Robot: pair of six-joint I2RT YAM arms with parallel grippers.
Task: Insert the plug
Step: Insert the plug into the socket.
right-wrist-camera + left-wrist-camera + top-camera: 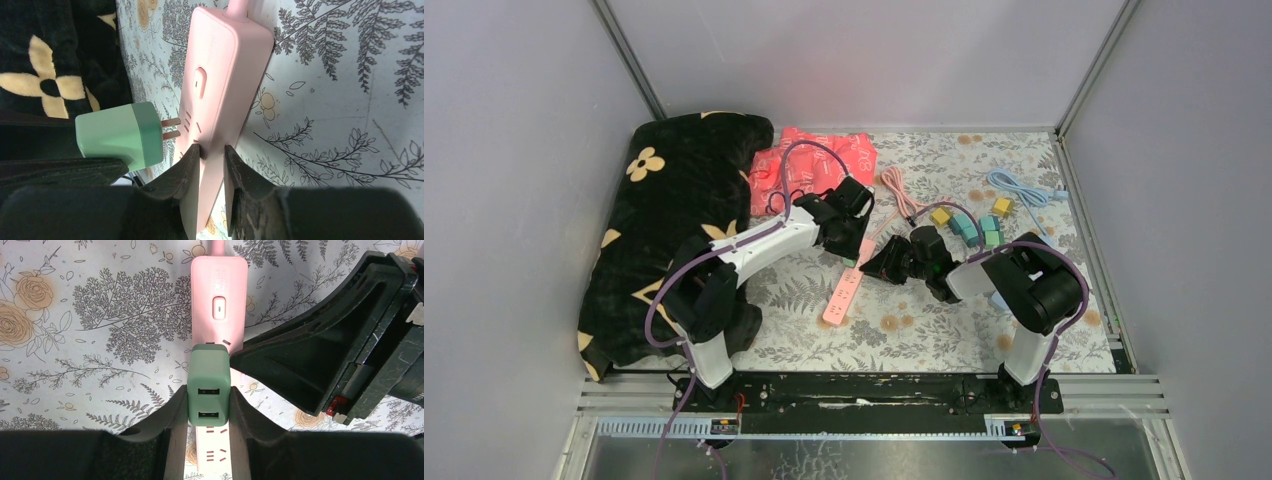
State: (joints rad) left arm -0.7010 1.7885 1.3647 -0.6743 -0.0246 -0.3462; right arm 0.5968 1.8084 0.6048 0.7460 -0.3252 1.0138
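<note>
Left hand (209, 396) clamps boxy green plug (209, 367) | right hand (212, 152) pinches smooth pink strip (225, 75)

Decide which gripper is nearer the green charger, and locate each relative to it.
Left. The left gripper clamps the green charger between its fingers; the right gripper grips the pink power strip just beside it.
</note>
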